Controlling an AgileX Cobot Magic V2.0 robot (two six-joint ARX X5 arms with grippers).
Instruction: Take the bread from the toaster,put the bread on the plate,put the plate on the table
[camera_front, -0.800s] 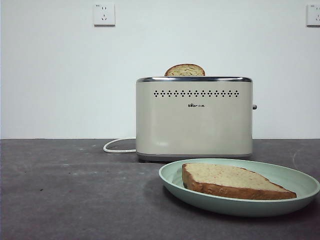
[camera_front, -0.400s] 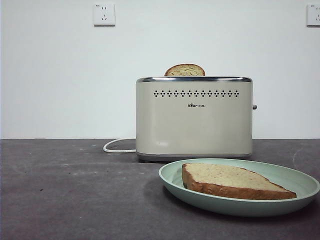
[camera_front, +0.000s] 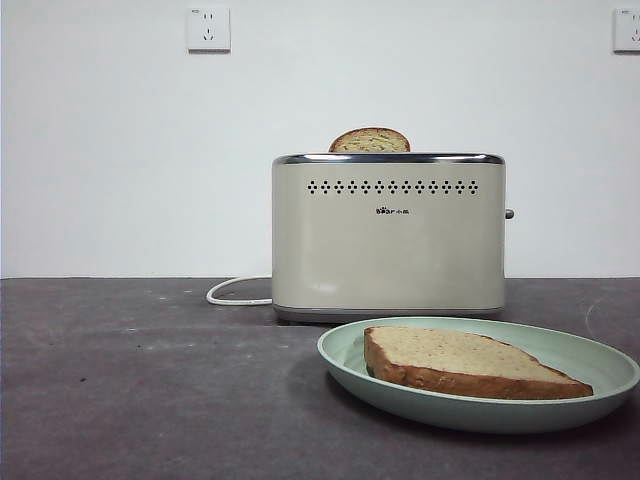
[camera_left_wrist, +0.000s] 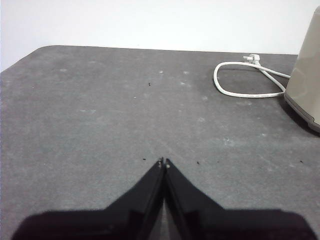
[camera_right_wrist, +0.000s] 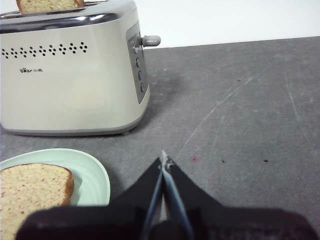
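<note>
Bread (camera_front: 369, 141): domed end poking up from toaster (camera_front: 388, 238) slot.
Second slice (camera_front: 465, 362): flat on plate (camera_front: 345, 352), just before toaster.
Plate: resting on table (camera_front: 150, 390).
Left pincer (camera_left_wrist: 163, 162): jaws pressed together, empty, above bare table near cord (camera_left_wrist: 248, 79).
Right pincer (camera_right_wrist: 164, 160): jaws together, empty, beside plate.

1. the table (camera_front: 140, 380) is a dark grey matte top with faint pale scuffs and small specks.
2. the toaster (camera_front: 388, 240) stands upright on it, toward the back.
3. a white cord (camera_front: 236, 292) lies looped on the surface just beside the toaster.
4. the plate (camera_front: 560, 352) rests flat on the table in front of the toaster, near it.
</note>
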